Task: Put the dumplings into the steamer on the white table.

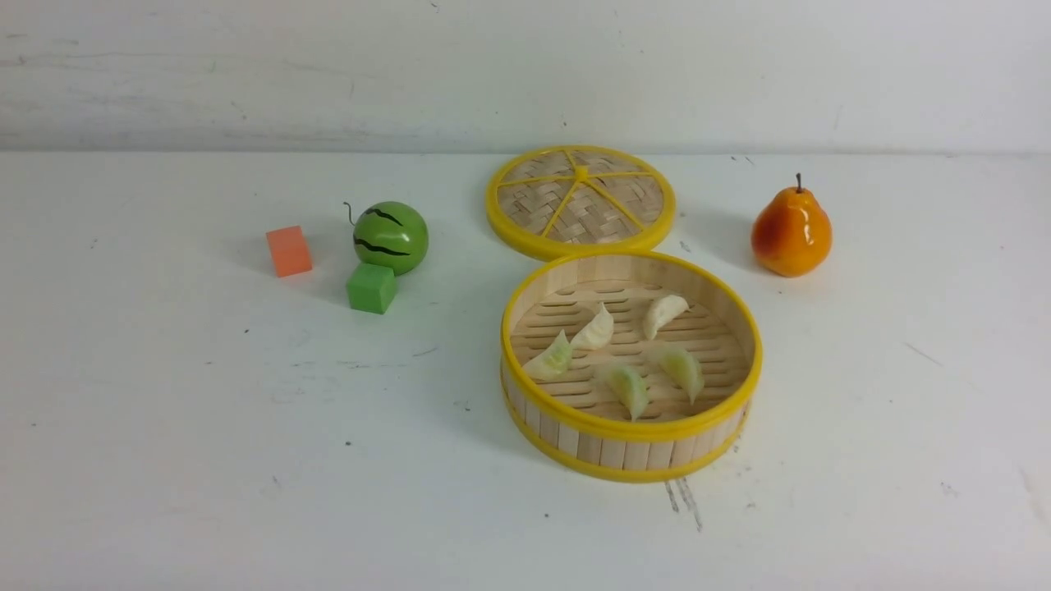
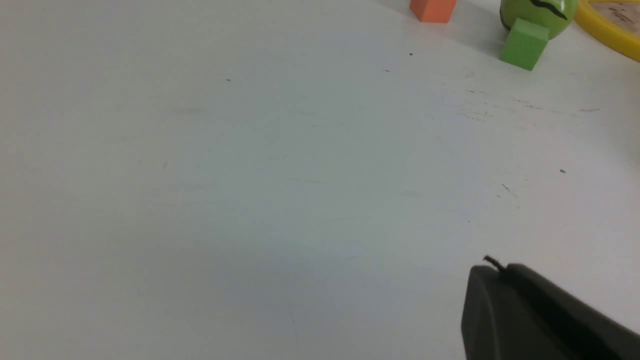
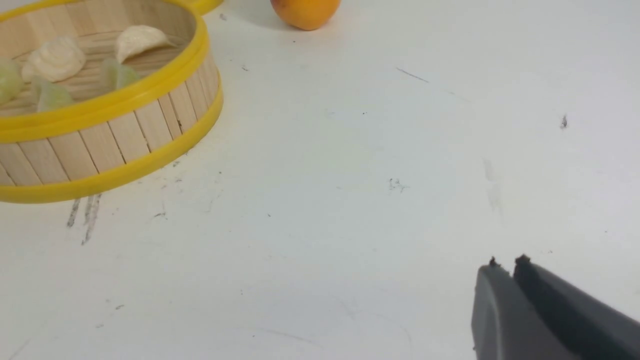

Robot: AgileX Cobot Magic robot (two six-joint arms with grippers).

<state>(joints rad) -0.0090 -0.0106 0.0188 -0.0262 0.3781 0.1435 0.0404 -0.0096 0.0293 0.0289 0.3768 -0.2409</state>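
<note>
Front view: all five dumplings (image 1: pixel 624 349) lie inside the steamer (image 1: pixel 631 443), lid (image 1: pixel 580 201) at its 12 o'clock; both end effectors, left (image 2: pixel 492 265) and right (image 3: pixel 506 261), pressed together, empty.

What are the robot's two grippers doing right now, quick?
Left gripper: shut, holding nothing, above the bare white table.
Right gripper: shut, holding nothing, off to the side of the steamer.

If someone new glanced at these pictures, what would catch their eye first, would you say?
Probably the yellow-rimmed steamer right of centre on the white table, with five dumplings on its slatted floor. Next, its woven lid just behind it, and the orange pear to its right.
</note>
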